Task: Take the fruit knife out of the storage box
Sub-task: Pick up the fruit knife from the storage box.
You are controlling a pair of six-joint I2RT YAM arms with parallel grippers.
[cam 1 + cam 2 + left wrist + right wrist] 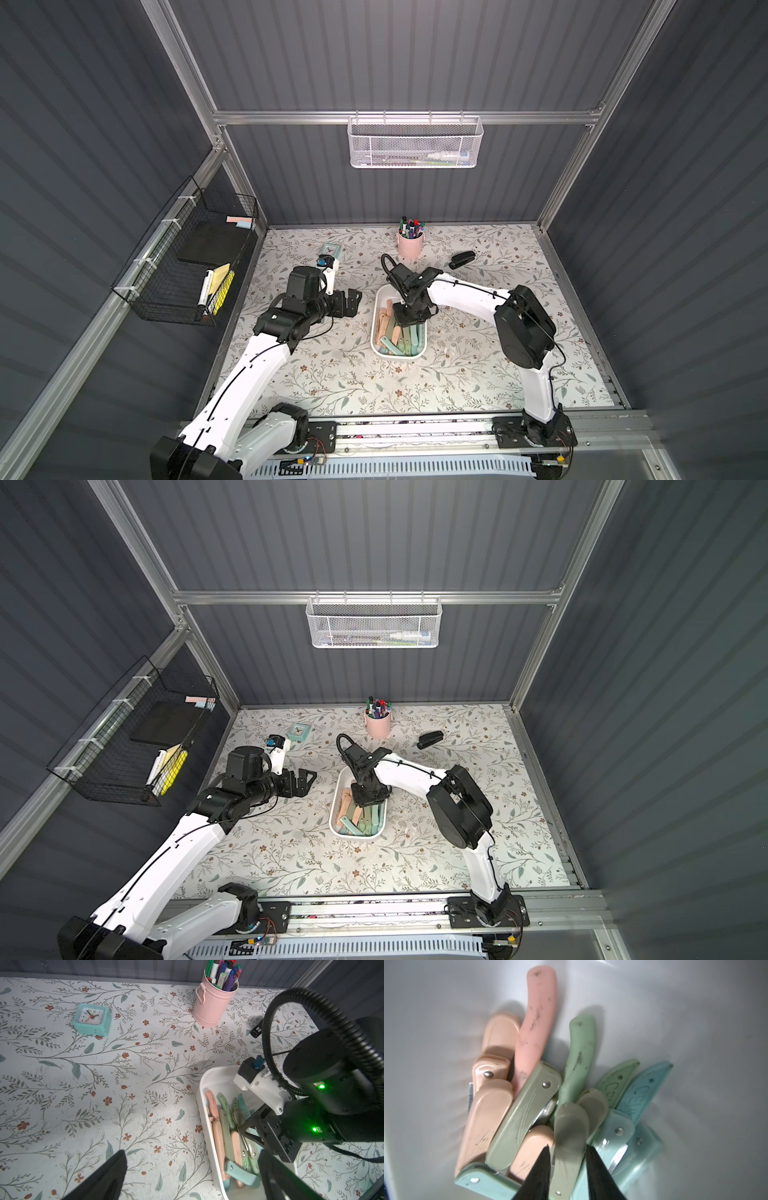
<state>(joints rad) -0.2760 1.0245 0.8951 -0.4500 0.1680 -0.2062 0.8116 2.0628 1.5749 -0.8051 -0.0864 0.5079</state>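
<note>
While the left tool (352, 300) gapes beside the storage box (398, 357), the right tool (568, 1147) straddles an olive fruit knife (571, 1124) inside; whether clamped, I cannot tell.

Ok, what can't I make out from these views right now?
- Right wrist view: whether the right gripper actually grips the grey-green knife between its fingers; blurred, and cut off by the edge.
- Both top views: middle of the storage box, hidden by the right gripper.
- White mesh basket contents: too small, behind mesh.
</note>
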